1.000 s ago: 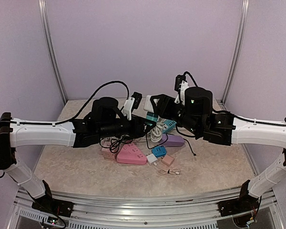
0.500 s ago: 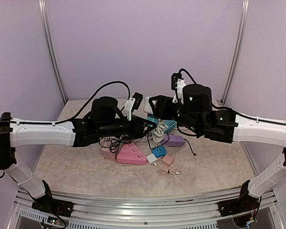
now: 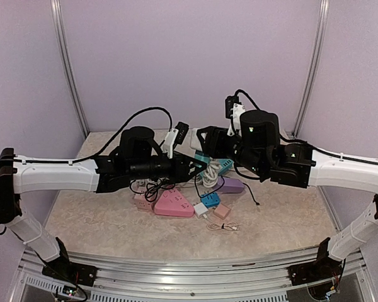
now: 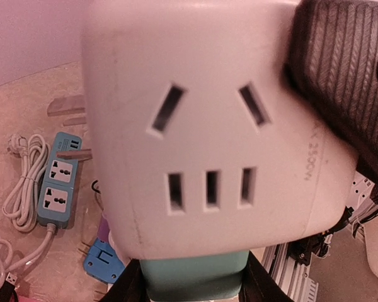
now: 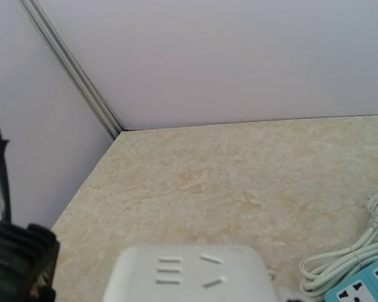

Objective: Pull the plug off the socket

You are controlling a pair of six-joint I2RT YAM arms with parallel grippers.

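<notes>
Left end effector (image 3: pixel 198 164) is closed on the teal plug (image 4: pixel 192 277). Right end effector (image 3: pixel 203 134) is closed on the white socket (image 4: pixel 208 126), which is seated directly against the plug.

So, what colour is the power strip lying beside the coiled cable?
The power strip is teal blue with pale socket faces; the left wrist view shows it best.

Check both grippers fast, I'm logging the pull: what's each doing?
Left gripper: closed on the teal plug.
Right gripper: closed on the white socket cube.
</notes>
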